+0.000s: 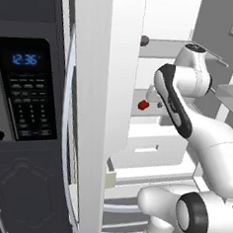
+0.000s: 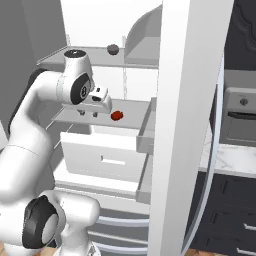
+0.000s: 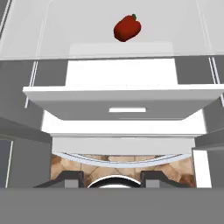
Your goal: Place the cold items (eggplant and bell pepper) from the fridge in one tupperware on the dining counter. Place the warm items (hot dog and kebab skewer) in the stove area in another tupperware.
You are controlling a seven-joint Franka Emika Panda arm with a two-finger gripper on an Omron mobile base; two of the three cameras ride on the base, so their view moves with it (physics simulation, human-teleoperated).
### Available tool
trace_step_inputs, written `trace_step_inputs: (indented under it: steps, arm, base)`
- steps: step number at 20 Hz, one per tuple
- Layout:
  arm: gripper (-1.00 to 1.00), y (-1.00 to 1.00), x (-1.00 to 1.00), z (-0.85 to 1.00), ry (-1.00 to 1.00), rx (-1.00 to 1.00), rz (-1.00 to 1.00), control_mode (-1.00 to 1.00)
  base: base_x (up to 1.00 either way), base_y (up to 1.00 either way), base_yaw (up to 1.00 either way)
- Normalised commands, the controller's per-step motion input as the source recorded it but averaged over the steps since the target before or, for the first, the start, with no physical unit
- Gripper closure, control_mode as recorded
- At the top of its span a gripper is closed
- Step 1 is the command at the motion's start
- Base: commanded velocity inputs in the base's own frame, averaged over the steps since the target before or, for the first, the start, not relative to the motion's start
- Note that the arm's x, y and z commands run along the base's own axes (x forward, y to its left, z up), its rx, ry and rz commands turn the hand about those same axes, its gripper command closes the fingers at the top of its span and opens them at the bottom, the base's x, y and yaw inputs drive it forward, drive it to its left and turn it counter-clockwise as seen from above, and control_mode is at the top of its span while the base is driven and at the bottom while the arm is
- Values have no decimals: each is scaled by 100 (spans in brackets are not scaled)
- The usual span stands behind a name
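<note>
Two dark fingertips (image 3: 70,177) rise at the bottom of the hand view with a clear gap between them and nothing in that gap. The hand (image 3: 111,177) is therefore partly spread and holds nothing. Past the tips, straight down the line of sight, a strip of brown tiled floor (image 3: 122,164) shows beneath the fridge's lower edge.

From the right base view the hand (image 2: 88,113) points downward inside the open fridge, at the front of the middle glass shelf (image 2: 70,116). Below it a white drawer (image 2: 105,160) is pulled out toward the robot. Its flat front with a slot handle shows in the hand view and in the left base view too.

Next beyond the drawer lies the glass shelf, and on it sits the red bell pepper (image 2: 117,115). It rests alone on the pane, just beside the hand and a little farther in, apart from the fingers. In the hand view the bell pepper (image 3: 127,28) is near the top, its green stem turned away. In the left base view it shows as a red spot (image 1: 143,105) just beside the forearm.

Higher and deeper in, a small dark round thing, seemingly the eggplant (image 2: 113,48), lies on the upper shelf (image 2: 55,57) near its edge, well apart from the hand.

Off to the side, the tall white fridge door (image 1: 96,112) stands open. Beyond it in the left base view is a dark microwave (image 1: 26,86) with a lit blue clock.
</note>
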Motion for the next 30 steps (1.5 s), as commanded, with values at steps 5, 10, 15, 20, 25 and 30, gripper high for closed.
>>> trace_step_inputs:
  steps: [5,10,15,20,25,30]
  arm:
    - [-100,2,-12,-11,-12,-1,-5,-100]
    - [-100,16,19,-32,3,0,-41,-100]
    - [-100,-47,14,-16,4,0,0,-100]
    - [-100,-3,46,-12,1,0,-13,-100]
    - [-100,12,50,-16,-2,0,-12,-100]
    - [-100,14,50,-19,-1,0,-10,-100]
  base:
    - [0,0,0]
    - [0,0,0]
    - [0,0,0]
    - [0,0,0]
    - [0,0,0]
    - [0,0,0]
